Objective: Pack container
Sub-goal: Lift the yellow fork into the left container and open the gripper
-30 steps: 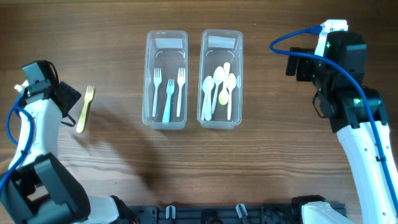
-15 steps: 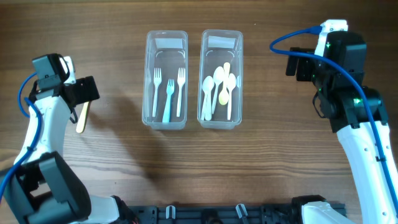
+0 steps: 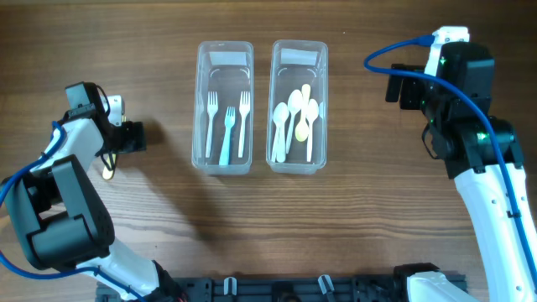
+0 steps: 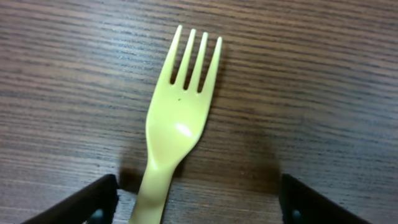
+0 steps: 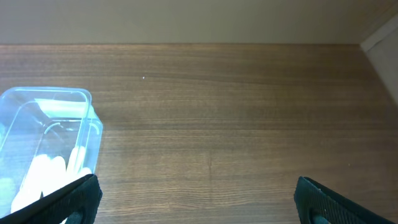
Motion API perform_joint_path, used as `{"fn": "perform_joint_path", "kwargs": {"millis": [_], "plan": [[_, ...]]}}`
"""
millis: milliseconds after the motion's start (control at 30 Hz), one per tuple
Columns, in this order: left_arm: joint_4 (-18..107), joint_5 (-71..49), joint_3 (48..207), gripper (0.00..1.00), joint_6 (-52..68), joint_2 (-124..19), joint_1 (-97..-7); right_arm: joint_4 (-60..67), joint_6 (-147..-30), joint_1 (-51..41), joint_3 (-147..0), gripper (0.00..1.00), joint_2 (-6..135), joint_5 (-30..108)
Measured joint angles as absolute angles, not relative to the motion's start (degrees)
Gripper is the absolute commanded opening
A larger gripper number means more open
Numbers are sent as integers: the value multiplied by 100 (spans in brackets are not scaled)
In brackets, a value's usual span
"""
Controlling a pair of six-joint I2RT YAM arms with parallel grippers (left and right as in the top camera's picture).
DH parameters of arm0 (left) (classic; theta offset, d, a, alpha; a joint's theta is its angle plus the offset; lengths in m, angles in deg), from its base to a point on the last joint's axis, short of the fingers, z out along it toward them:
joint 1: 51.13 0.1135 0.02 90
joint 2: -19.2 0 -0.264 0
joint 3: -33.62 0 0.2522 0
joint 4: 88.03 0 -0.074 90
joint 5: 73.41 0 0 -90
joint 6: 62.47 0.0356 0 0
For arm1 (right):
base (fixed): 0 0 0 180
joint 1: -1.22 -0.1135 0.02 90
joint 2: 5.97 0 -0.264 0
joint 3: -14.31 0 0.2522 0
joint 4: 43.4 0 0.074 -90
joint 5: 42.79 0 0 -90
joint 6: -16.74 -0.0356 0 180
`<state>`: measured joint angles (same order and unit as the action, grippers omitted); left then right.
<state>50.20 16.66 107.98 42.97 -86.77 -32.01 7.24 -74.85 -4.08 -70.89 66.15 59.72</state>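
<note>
**Yellow fork lies on the bench, left of the boxes**

The yellow fork (image 4: 180,118) lies flat on the brown bench (image 4: 311,74), to the left of two clear boxes. The left wrist view shows it up close, with four prongs. The left jaws are wide open. One dark fingertip (image 4: 93,199) sits on each side of the fork's handle, and there is a gap between them and it. From overhead, the left arm (image 3: 80,143) hides most of the fork. Only the handle end (image 3: 107,172) peeks out.

The left box (image 3: 199,109) holds three forks, two white and one blue. The right box (image 3: 325,109) holds white spoons and one pale yellow spoon.

The right arm (image 3: 470,126) is over the bench, well to the right of the boxes. Its wrist view shows its jaws wide open with nothing between them. That view shows only a corner of the spoon box.
</note>
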Motion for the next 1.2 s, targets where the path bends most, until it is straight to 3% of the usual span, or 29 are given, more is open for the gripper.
{"fn": "perform_joint_path", "kwargs": {"millis": [67,267,400,533,1000,1200], "plan": [[4959,1664,10798,53,4282,-8677,-3201,724,-7485,-408,-7089,100,6612,5972],[4782,1625,10804,43,4137,-8677,-3201,724,-7485,-408,-7089,100,6615,5972],[4797,1625,10806,15,4024,-8677,-3201,724,-7485,-408,-7089,100,6615,5972],[5011,1645,10806,7,3936,-8677,-3201,724,-7485,-408,-7089,100,6612,5972],[5278,1577,10879,4,3427,-8428,-3280,724,-7485,-408,-7089,100,6615,5972],[5415,897,11233,4,3143,-7416,-4056,724,-7485,-408,-7089,100,6615,5972]]}}
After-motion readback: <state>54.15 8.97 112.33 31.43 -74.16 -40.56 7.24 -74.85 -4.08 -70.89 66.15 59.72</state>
